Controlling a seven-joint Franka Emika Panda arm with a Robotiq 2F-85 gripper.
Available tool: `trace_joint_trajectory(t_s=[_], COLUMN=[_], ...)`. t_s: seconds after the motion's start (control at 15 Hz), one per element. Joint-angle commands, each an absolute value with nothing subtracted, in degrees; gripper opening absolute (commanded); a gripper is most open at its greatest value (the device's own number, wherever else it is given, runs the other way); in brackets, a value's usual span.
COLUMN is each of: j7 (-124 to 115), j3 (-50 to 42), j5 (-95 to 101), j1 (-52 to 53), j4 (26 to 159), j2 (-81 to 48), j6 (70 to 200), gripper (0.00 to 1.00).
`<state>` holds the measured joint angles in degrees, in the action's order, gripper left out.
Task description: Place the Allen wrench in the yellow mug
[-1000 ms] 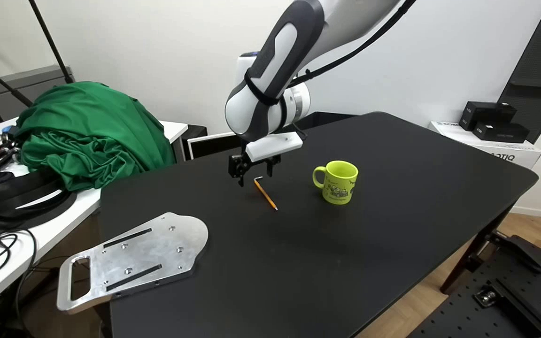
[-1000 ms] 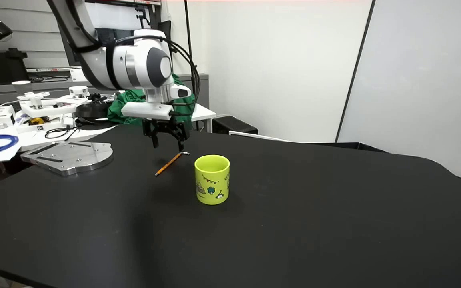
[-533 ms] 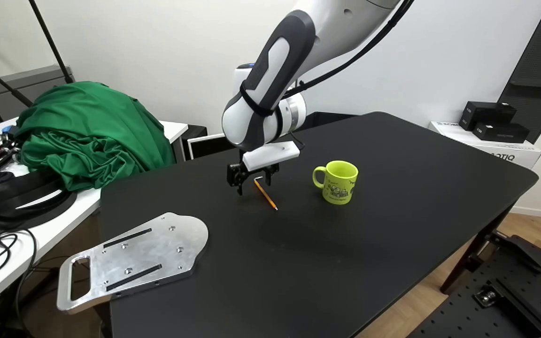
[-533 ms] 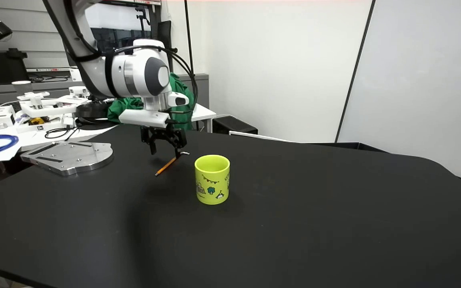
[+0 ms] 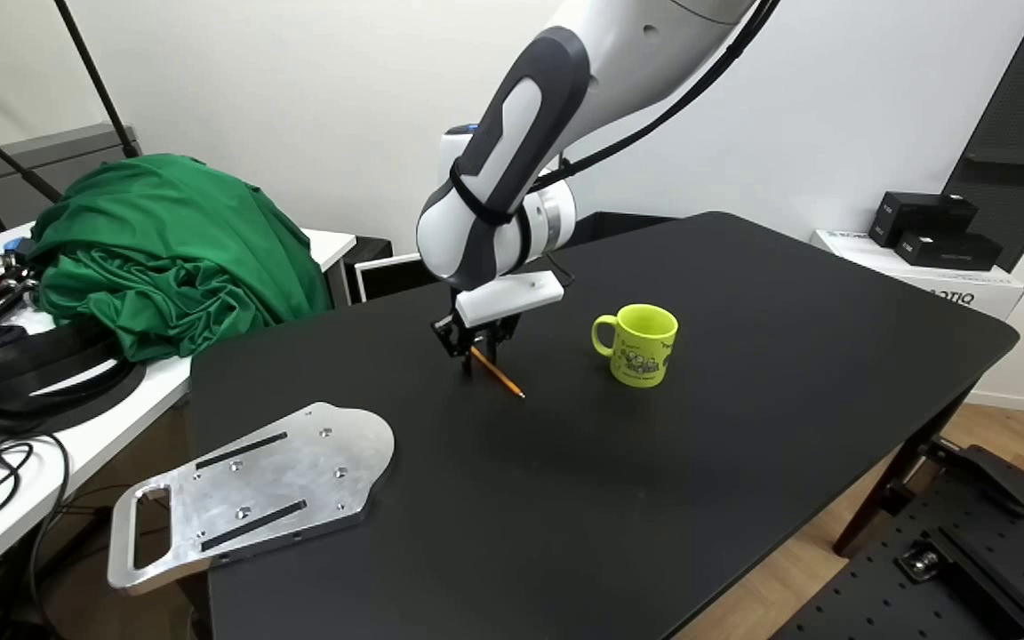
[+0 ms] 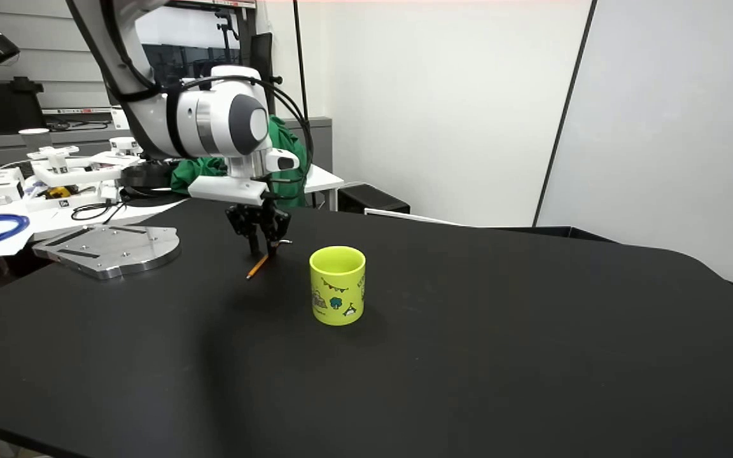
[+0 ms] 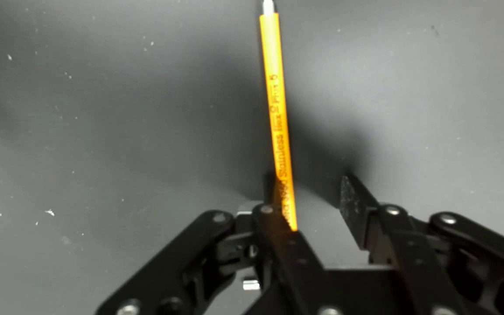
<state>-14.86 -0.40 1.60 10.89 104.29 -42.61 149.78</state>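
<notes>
The Allen wrench (image 7: 277, 100) is a thin orange rod with a silver tip and a bent silver end. It lies on the black table and also shows in both exterior views (image 5: 503, 378) (image 6: 256, 268). My gripper (image 7: 309, 188) is low at the table around the wrench's bent-end half, its fingers partly closed with a gap between them. In the wrist view the rod lies against the left finger, clear of the right one. The gripper also shows in both exterior views (image 5: 479, 362) (image 6: 263, 249). The yellow mug (image 5: 643, 351) (image 6: 337, 289) stands upright beside the wrench, outside the wrist view.
A silver metal plate (image 5: 272, 480) lies on the table near an edge, also in an exterior view (image 6: 112, 248). A white side table with a green cloth (image 5: 174, 249) stands beside the black table (image 5: 788, 373). A white wall is behind.
My gripper has come down to the table and its fingers have moved closer together. The wrench's bent end has swung slightly to the left in both exterior views. The mug has not moved.
</notes>
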Motion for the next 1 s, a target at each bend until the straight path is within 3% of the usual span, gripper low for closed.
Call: trace_joint_trajectory(t_s=[0.0, 0.2, 0.93], j7=[-16.8, -18.1, -22.4], j3=[-1.3, -1.7, -5.2], j5=[0.8, 0.2, 1.0], j1=[11.8, 12.0, 12.2], j4=[101.8, 100.8, 98.0], j2=[-44.0, -44.3, -38.4], j6=[148.9, 147.5, 144.9], gripper=[0.11, 0.00, 0.02])
